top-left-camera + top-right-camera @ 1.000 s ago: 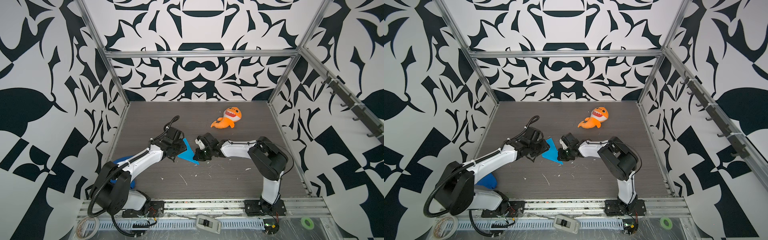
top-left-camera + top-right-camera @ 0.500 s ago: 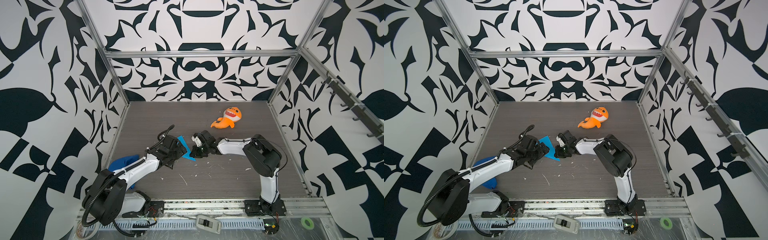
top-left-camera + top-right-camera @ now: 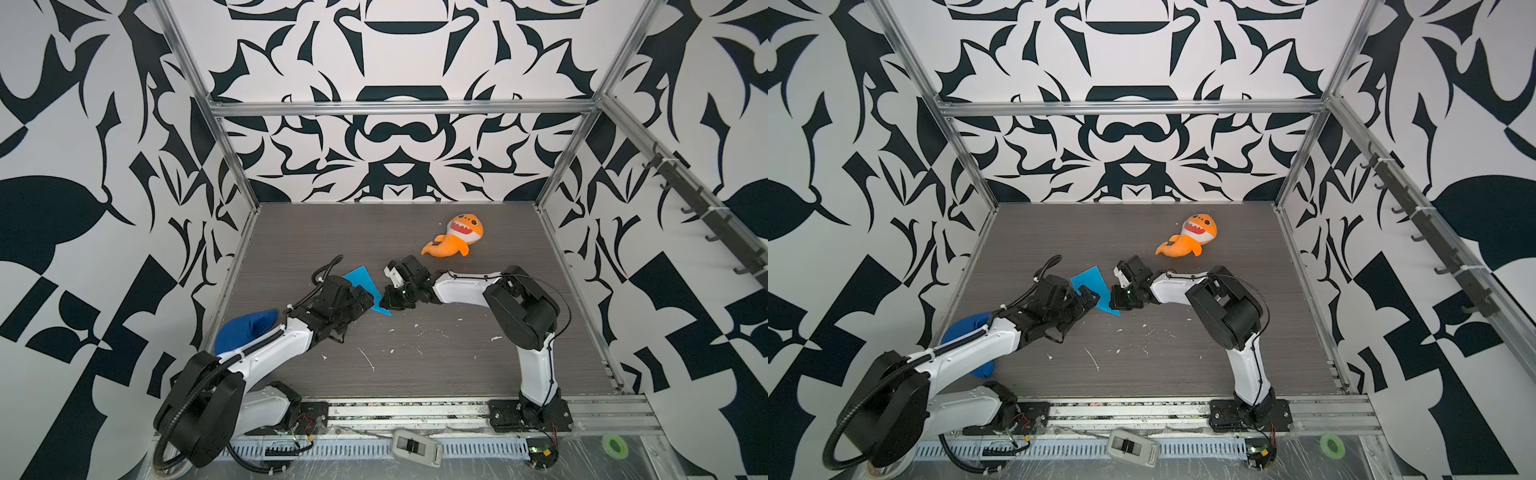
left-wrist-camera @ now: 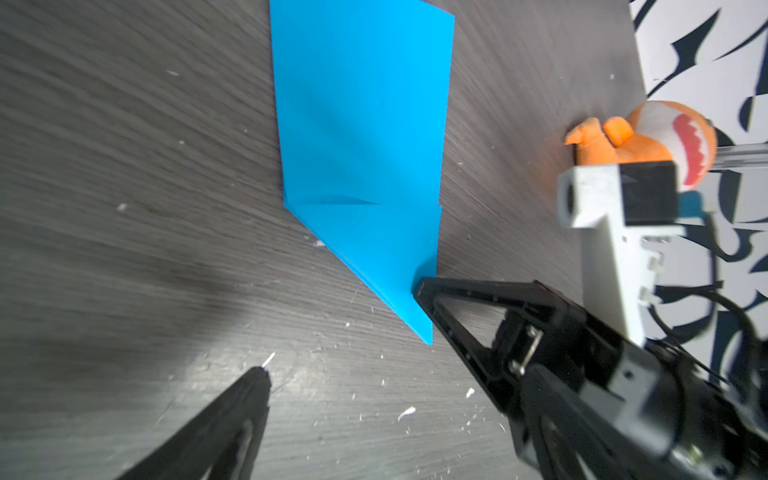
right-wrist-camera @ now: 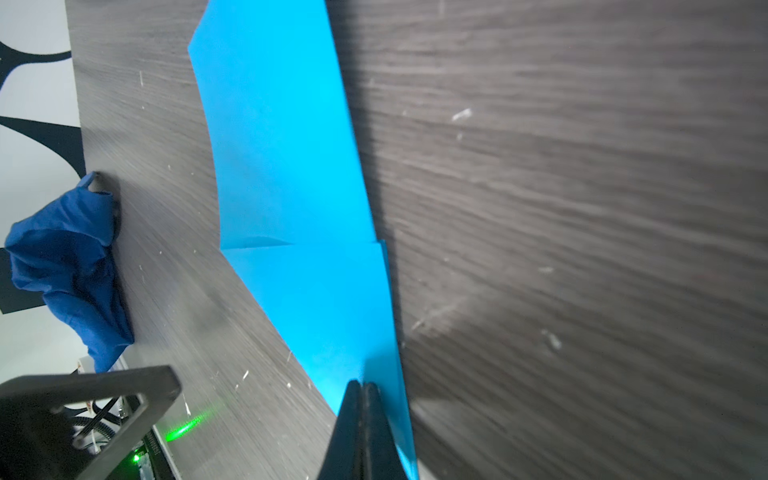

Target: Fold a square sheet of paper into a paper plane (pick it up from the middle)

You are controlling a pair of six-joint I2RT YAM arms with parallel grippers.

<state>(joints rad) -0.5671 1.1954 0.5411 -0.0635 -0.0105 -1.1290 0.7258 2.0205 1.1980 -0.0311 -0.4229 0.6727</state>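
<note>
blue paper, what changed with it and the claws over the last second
The left claw opened wide above the square sheet of paper, and drew back toward the front left, uncovering more of it. The right claw stays shut on the paper's pointed tip and has shifted slightly toward the far wall. The orange shark plush and dark blue cloth did not move.

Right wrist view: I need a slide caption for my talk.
Shut right hand resting on the narrow end of the folded paper, flat on the table.
</note>
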